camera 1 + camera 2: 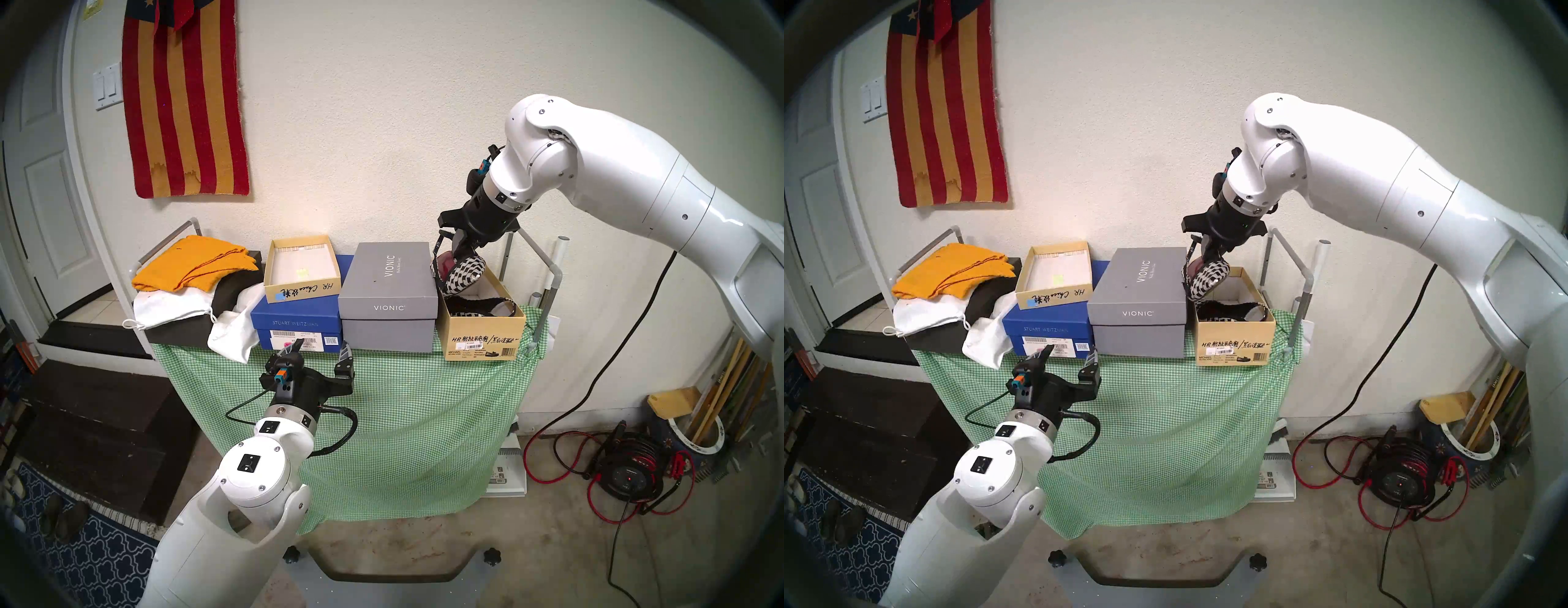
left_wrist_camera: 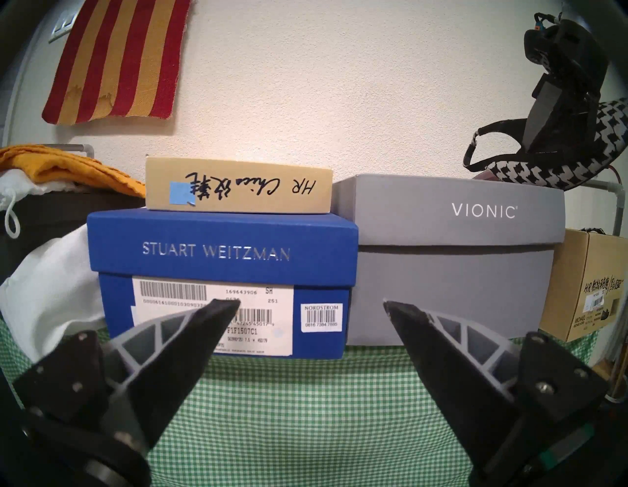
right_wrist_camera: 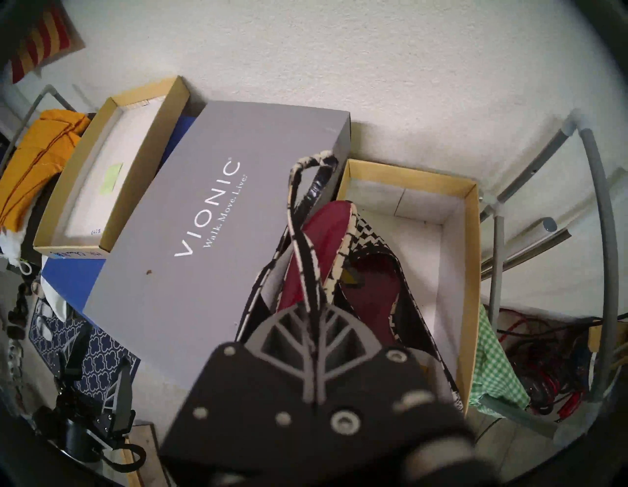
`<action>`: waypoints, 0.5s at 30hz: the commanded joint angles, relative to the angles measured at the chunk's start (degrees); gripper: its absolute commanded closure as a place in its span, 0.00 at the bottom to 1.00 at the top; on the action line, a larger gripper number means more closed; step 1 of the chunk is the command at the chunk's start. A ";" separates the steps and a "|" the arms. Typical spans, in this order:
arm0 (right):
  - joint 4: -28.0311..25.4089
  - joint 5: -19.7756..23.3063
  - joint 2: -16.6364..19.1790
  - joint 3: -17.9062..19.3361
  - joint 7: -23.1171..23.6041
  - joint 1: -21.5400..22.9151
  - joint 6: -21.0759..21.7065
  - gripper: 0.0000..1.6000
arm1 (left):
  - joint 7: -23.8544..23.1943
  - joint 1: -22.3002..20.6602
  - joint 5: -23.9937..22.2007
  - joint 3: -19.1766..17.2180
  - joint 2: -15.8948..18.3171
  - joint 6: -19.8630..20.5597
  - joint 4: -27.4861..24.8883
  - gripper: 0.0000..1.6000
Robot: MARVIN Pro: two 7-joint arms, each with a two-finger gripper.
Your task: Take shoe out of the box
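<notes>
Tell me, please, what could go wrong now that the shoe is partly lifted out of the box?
The right pincer grips the houndstooth shoe only by its thin strap, so it could slip free. The shoe hangs close to the grey VIONIC box and might snag it. A second shoe remains inside the tan box.

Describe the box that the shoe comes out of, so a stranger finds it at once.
On the green checked cloth stand several boxes; take the open tan box at the row's right end, beside the grey VIONIC box. Unlike the shallower tan box, it has a barcode label with a shoe picture.

Bright indoor light, dark fisheye rims
</notes>
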 commanded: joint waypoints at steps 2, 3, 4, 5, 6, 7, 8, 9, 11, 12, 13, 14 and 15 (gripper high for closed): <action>1.65 2.03 -3.00 -3.42 -6.14 6.94 -0.13 1.00 | -0.01 -0.02 0.02 -0.06 0.06 0.00 -0.05 0.00; 1.82 2.04 -2.91 -3.51 -5.69 6.99 -0.13 1.00 | -0.01 -0.02 0.02 -0.06 0.06 0.00 -0.05 0.00; 2.03 3.15 -3.02 -4.86 -6.46 8.07 -0.13 1.00 | -0.01 -0.02 0.02 -0.06 0.06 0.00 -0.05 0.00; 2.31 3.32 -2.79 -5.00 -5.45 7.93 -0.13 1.00 | -0.01 -0.02 0.02 -0.06 0.06 0.00 -0.05 0.00; 2.50 4.30 -2.83 -6.35 -5.95 8.90 -0.13 1.00 | -0.01 -0.02 0.02 -0.06 0.07 0.00 -0.05 0.00; 2.69 5.20 -2.95 -7.06 -6.41 9.38 -0.13 1.00 | -0.01 -0.01 0.02 -0.06 0.07 0.00 -0.05 0.00; 2.96 6.00 -3.14 -7.84 -6.40 9.93 -0.13 1.00 | -0.01 -0.01 0.02 -0.07 0.07 0.00 -0.05 0.00; 3.32 5.75 -3.46 -8.04 -5.14 10.00 -0.13 1.00 | -0.01 -0.01 0.02 -0.07 0.07 0.00 -0.05 0.00; 3.83 7.20 -4.86 -9.48 -5.95 11.69 -0.13 1.00 | -0.02 -0.01 0.02 -0.07 0.07 0.00 -0.05 0.00; 4.01 7.63 -5.49 -9.74 -6.20 12.24 -0.13 1.00 | -0.01 -0.01 0.02 -0.07 0.07 0.00 -0.05 0.00; 4.26 7.45 -5.97 -9.74 -5.62 12.44 -0.13 1.00 | -0.01 -0.01 0.02 -0.07 0.07 0.00 -0.05 0.00; 4.57 8.24 -6.67 -10.49 -5.90 13.34 -0.13 1.00 | -0.01 -0.01 0.02 -0.06 0.07 0.00 -0.05 0.00; 4.95 9.07 -7.43 -10.48 -6.49 13.76 -0.13 1.00 | -0.01 -0.01 0.02 -0.06 0.07 0.00 -0.05 0.00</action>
